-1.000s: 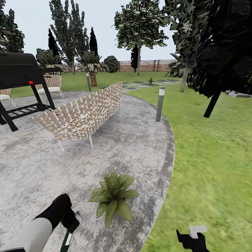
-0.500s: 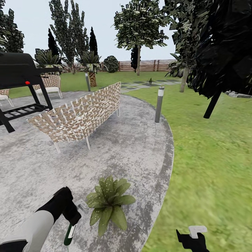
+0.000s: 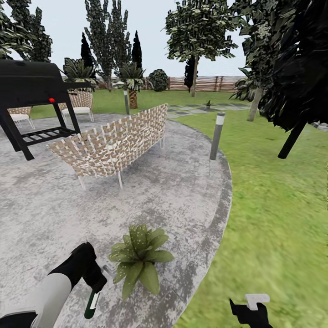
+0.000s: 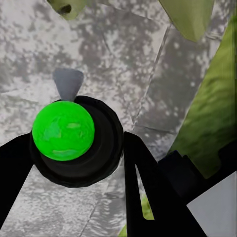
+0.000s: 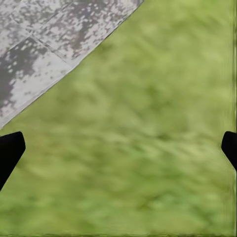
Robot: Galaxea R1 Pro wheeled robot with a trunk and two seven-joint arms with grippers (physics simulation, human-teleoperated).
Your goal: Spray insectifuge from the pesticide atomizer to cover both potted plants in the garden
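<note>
Left pincer (image 3: 93, 286): gripping the pesticide atomizer (image 3: 91, 304), inching nearer the potted plant (image 3: 138, 259) than a second ago
Right pincer (image 3: 249, 306): hanging open, empty
Meaning: spraying looks imminent

At the head view's lower left the left gripper (image 3: 92, 291) is clamped on the pesticide atomizer (image 3: 91, 304), while the right gripper (image 3: 252, 309) sits at the bottom right, fingers spread wide.
</note>
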